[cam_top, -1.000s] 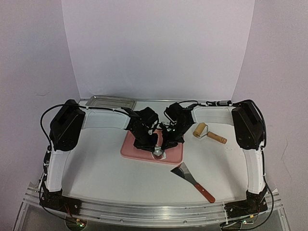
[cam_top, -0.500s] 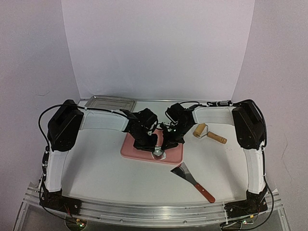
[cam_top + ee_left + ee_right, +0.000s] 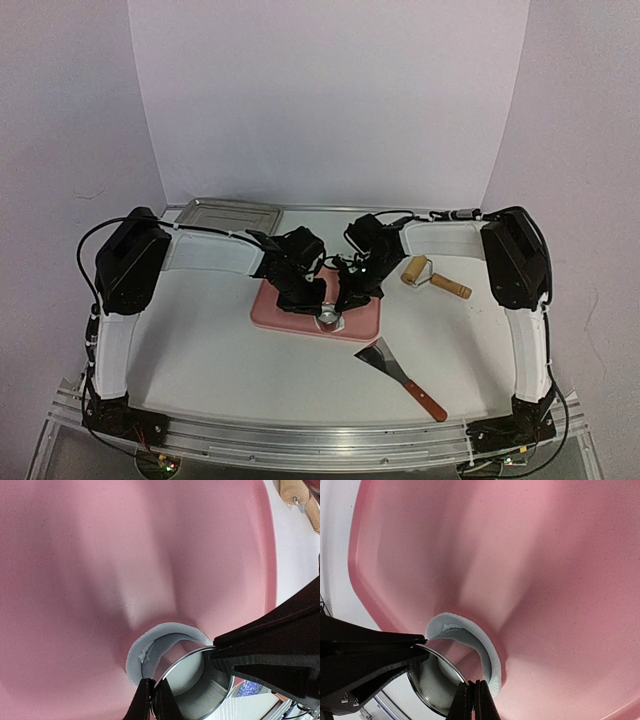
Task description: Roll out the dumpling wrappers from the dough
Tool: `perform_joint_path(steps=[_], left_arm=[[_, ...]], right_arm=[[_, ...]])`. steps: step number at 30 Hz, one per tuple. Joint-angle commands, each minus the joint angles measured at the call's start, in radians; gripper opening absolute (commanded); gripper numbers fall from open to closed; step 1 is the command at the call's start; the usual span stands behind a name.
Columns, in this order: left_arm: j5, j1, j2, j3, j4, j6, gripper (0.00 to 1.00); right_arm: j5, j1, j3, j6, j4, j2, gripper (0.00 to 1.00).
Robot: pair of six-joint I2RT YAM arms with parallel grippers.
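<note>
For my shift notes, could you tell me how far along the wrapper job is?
Done: the rolling pin lies aside. In hand: left gripper and right gripper both pinch the ring cutter, rimmed by dough, on the pink board. Remaining: no finished disc shows yet.

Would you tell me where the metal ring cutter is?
The metal ring cutter sits at the pink mat's near edge, top view centre, pinched by the left gripper and right gripper, dough strip around it.

Left arm (image 3: 130,262) swung outward; left gripper (image 3: 316,303) shifted slightly left.
</note>
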Motion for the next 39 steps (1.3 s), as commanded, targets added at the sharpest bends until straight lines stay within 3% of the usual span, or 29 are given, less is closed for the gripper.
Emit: perform_joint_path(steps=[1,27,34,39], left_arm=[[0.070,-0.049,0.168,-0.112,-0.005,0.018,0.00],[0.074,-0.048,0.192,-0.167,0.009,0.003,0.00],[0.073,-0.048,0.142,-0.045,-0.085,0.017,0.01],[0.079,-0.048,0.114,0.113,-0.170,0.055,0.13]], right_arm=[[0.205,0.021,-0.095,0.006,-0.048,0.251,0.00],[0.253,0.021,-0.045,0.011,-0.053,0.329,0.00],[0.279,0.021,-0.056,0.007,-0.085,0.173,0.00],[0.281,0.022,-0.031,0.011,-0.134,0.024,0.03]])
